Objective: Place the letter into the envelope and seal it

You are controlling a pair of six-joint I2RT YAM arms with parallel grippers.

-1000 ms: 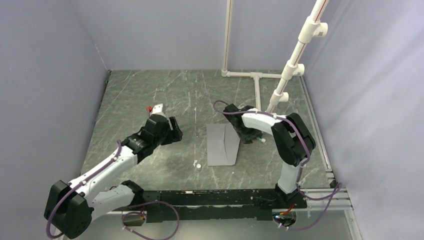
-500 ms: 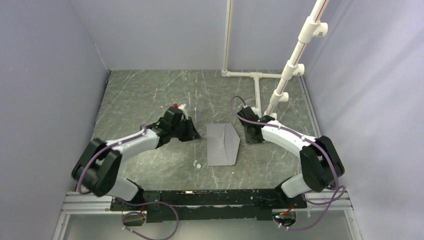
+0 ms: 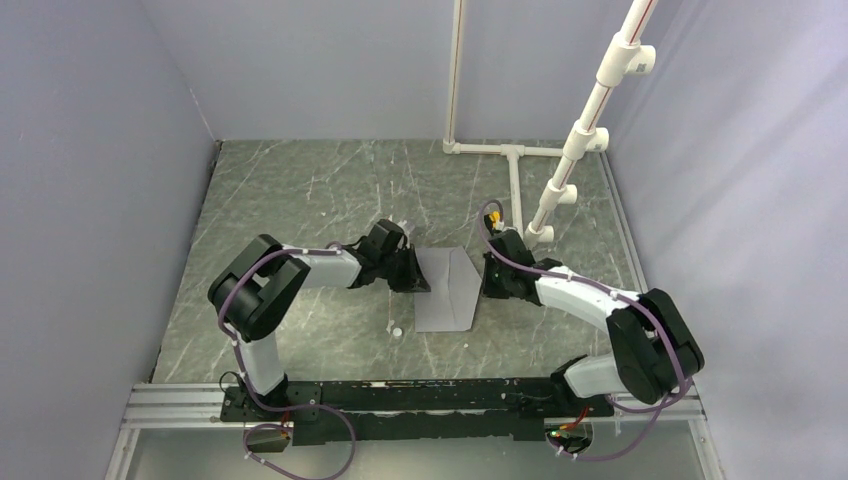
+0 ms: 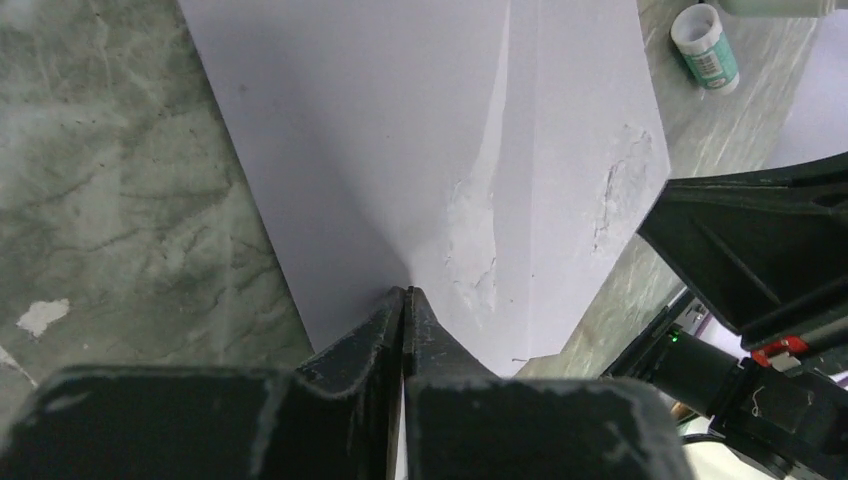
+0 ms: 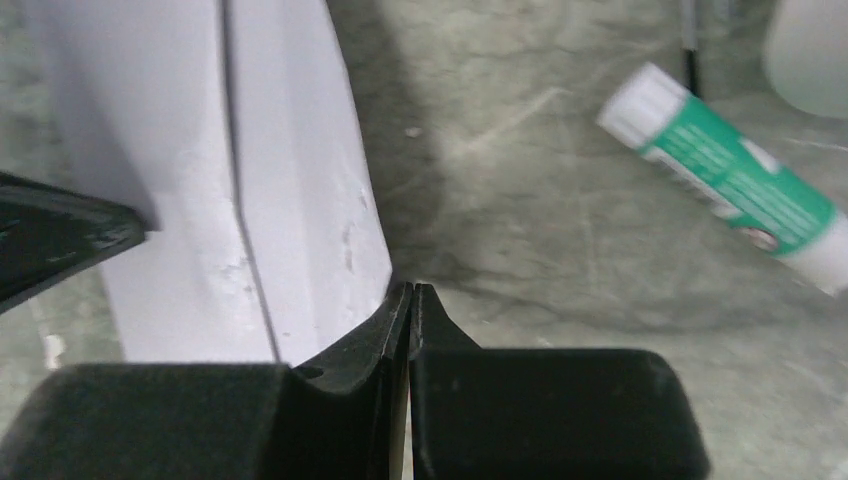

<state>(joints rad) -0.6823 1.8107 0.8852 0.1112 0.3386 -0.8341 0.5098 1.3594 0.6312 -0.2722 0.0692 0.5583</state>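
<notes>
The grey envelope (image 3: 445,288) lies flat on the marble table, its flap lying open to the right of a crease (image 4: 500,150). The letter is hidden. My left gripper (image 3: 420,283) is shut, and its joined tips (image 4: 405,292) rest on the envelope's left part with nothing between them. On the other side, my right gripper (image 3: 488,283) is shut too, its tips (image 5: 412,287) touching down at the envelope's right edge (image 5: 350,230). Neither gripper holds anything.
A green-and-white glue stick (image 5: 735,195) lies on the table just right of the envelope, also seen in the left wrist view (image 4: 705,45). A small white cap (image 3: 397,329) sits near the envelope's front left corner. A white pipe frame (image 3: 560,170) stands at back right.
Both arms swung inward to the envelope, the left from the far left, the right from just to its right. Both grippers closed from open to shut.
</notes>
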